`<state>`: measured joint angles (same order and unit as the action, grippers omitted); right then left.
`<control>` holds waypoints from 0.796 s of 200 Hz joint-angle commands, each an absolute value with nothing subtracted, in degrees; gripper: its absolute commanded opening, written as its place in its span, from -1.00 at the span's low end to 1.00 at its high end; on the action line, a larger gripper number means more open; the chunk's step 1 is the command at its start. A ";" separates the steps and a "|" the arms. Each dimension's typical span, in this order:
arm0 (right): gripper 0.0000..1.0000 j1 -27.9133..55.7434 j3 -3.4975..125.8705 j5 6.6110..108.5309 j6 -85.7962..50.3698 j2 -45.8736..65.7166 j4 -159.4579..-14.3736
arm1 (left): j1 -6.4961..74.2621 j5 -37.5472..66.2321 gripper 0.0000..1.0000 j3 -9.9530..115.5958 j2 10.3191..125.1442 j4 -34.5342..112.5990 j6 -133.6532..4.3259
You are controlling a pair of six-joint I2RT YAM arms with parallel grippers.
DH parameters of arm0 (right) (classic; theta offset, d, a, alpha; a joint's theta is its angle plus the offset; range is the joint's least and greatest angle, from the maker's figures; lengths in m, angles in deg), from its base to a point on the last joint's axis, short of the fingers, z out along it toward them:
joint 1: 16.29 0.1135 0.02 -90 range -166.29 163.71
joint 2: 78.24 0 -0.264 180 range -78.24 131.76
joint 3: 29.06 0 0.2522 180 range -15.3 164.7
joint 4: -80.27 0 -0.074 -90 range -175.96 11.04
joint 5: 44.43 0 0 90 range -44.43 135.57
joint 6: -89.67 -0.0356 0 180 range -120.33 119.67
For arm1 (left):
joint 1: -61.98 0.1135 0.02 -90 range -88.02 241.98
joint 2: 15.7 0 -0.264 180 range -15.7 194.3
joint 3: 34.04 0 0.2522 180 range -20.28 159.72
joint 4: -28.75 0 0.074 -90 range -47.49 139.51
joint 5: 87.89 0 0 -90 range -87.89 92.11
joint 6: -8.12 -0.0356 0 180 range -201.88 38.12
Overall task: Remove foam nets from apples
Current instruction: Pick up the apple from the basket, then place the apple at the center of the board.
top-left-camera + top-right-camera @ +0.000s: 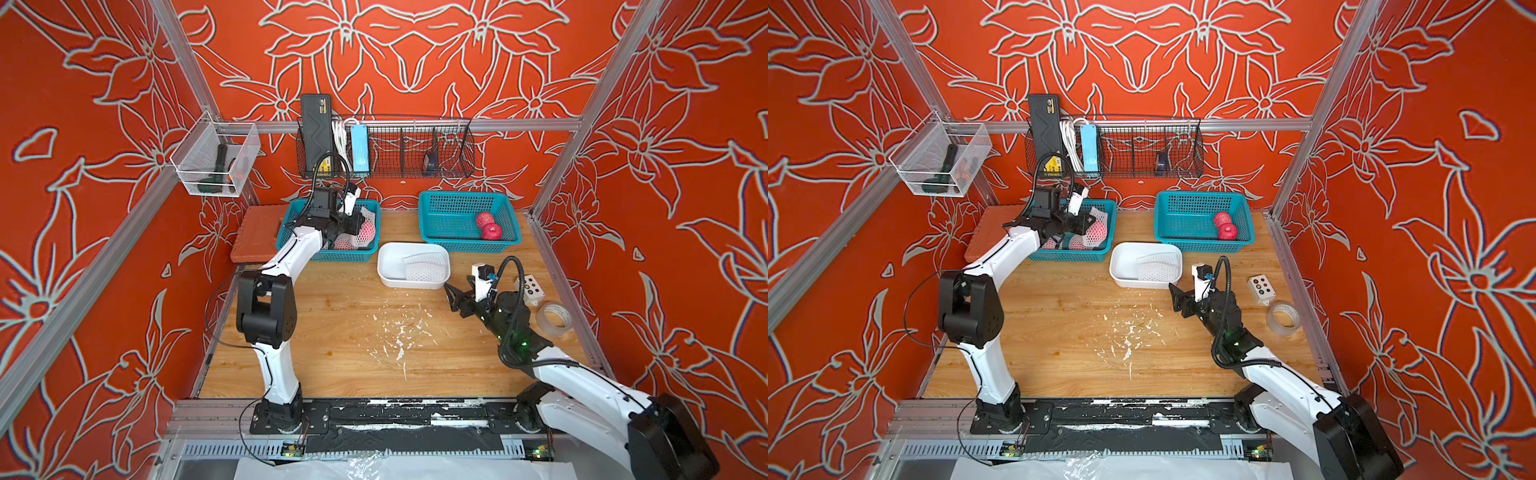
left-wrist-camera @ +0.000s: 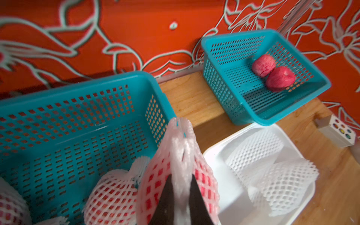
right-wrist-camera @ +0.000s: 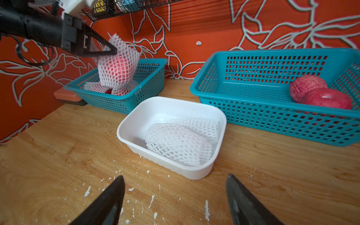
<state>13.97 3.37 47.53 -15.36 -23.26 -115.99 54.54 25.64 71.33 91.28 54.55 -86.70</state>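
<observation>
Where the left gripper (image 3: 114,51) reached over the left teal basket (image 3: 152,78), its jaws stood pinched together on the loose top of a foam net (image 3: 124,46). The netted apple (image 3: 116,68) hung clear above the other netted apples (image 2: 111,196) in that basket. Right gripper (image 3: 175,176) gaped wide, nothing in it, low over the wooden table (image 3: 58,146) near a white tray (image 3: 124,134) holding two empty foam nets (image 3: 179,142). Two bare apples (image 1: 491,232) lay touching in the right basket (image 1: 469,245). White foam crumbs (image 1: 399,336) littered the table. Red walls (image 1: 104,249) carried pale flower outlines. A yellow label (image 1: 1052,167) on the black box (image 1: 1044,124) in the wire rack (image 1: 1142,153) was too small to read.
</observation>
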 commanded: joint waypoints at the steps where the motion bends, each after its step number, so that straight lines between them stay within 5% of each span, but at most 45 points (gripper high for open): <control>1: 0.62 14.27 2.89 46.67 -16.41 -23.22 -116.64 | 54.51 27.99 -0.79 68.44 87.83 48.27 -84.97; 84: 0.62 14.28 2.71 46.40 -16.49 -23.30 -116.98 | 50.21 29.24 -0.77 31.84 59.19 20.04 -71.25; 159: 0.62 14.22 2.19 50.26 -16.86 -24.99 -117.23 | 32.54 26.77 -0.73 -5.29 41.49 -11.05 -71.18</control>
<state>13.97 3.35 47.97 -16.01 -23.44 -116.01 36.75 28.02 2.92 42.74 5.83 -71.45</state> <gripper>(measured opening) 0.809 0.132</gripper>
